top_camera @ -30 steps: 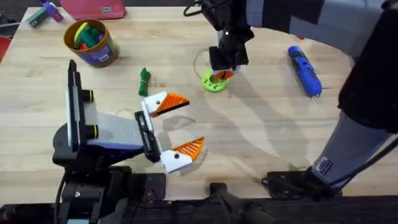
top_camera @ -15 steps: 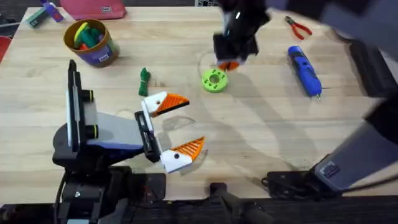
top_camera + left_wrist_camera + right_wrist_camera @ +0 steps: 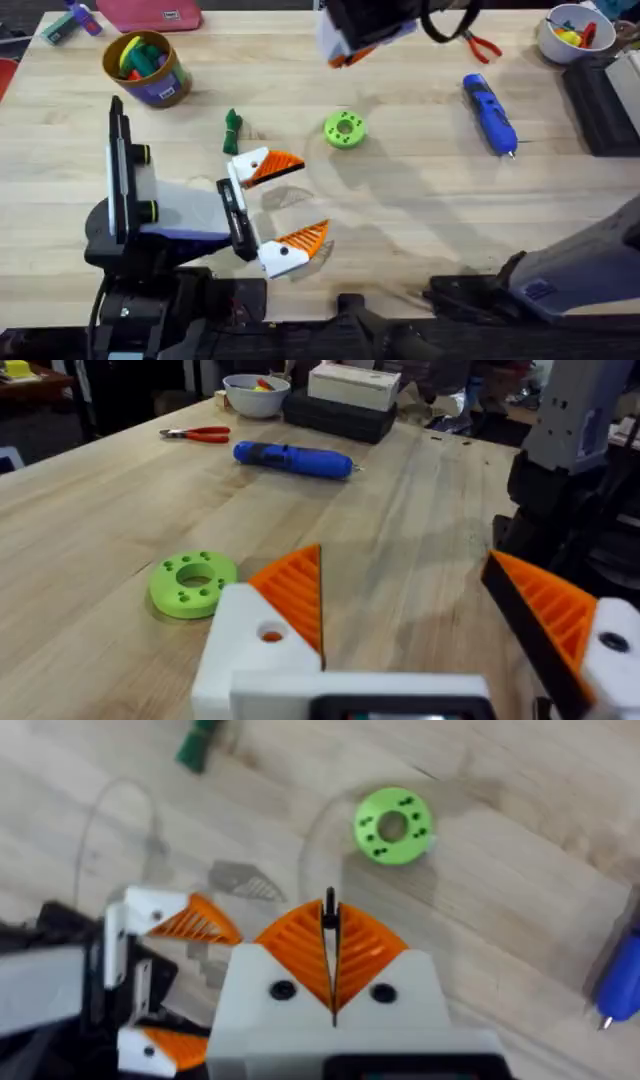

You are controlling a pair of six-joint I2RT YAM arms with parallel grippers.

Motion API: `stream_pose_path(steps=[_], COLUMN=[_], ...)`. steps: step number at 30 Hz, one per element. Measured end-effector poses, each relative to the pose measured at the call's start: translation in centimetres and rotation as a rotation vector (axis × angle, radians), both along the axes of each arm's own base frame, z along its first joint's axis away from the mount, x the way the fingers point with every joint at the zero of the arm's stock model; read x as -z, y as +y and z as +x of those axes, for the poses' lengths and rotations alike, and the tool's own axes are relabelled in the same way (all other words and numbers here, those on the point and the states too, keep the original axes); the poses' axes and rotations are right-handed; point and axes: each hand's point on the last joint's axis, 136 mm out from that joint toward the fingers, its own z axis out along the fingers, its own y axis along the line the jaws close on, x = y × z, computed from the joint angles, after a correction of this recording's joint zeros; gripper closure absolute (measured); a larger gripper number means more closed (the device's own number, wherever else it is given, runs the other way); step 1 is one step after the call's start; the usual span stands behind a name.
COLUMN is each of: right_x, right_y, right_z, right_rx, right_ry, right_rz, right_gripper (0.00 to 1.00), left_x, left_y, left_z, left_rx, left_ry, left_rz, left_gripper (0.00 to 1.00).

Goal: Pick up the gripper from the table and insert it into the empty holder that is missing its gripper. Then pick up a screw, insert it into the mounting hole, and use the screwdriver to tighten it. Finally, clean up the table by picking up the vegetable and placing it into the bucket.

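My right end effector (image 3: 330, 915) hangs high over the far middle of the desk (image 3: 420, 220), pads closed one against the other. A thin dark line runs between them. I cannot tell if it is a pinched screw or only the black faces of the pads.

My left end effector (image 3: 315, 195) rests near the near left corner, wide open and holding nothing, its fingers pointing to the right edge. Both white blocks carry an orange finger. I judge the next move to be the screw. The mounting hole (image 3: 270, 632) in the holder (image 3: 245, 650) faces up and shows orange inside. From the right end effector it lies toward the near left corner, past the green disc (image 3: 345, 129).

The screwdriver (image 3: 490, 112) lies by the right edge, its long axis far to near and the tip toward the near edge, closer to my right arm.
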Motion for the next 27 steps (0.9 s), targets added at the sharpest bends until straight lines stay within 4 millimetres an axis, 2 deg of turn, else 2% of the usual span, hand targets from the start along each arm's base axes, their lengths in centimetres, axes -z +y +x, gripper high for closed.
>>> stream_pose_path(steps=[6,10,13,20,27], right_x=[-1.4,-0.8,0.3,2.3,2.6], right_y=[4.1,6.1,6.8,7.8,8.2], right_z=[-4.8,-7.6,-9.0,-10.5,-10.6], right_rx=[-0.244,-0.381,-0.469,-0.632,-0.694], right_ry=[-0.042,-0.042,-0.022,-0.001,-0.008], right_rz=[-0.006,-0.035,-0.083,-0.174,-0.197], right_gripper=[0.995,0.995,0.995,0.995,0.995], left_x=[0.0,0.0,0.0,0.0,0.0], left_y=[0.0,0.0,0.0,0.0,0.0], left_z=[0.0,0.0,0.0,0.0,0.0], left_rx=[0.000,0.000,0.000,0.000,0.000], left_ry=[0.000,0.000,0.000,0.000,0.000], left_rz=[0.000,0.000,0.000,0.000,0.000], left_gripper=[0.015,0.016,0.015,0.016,0.015])
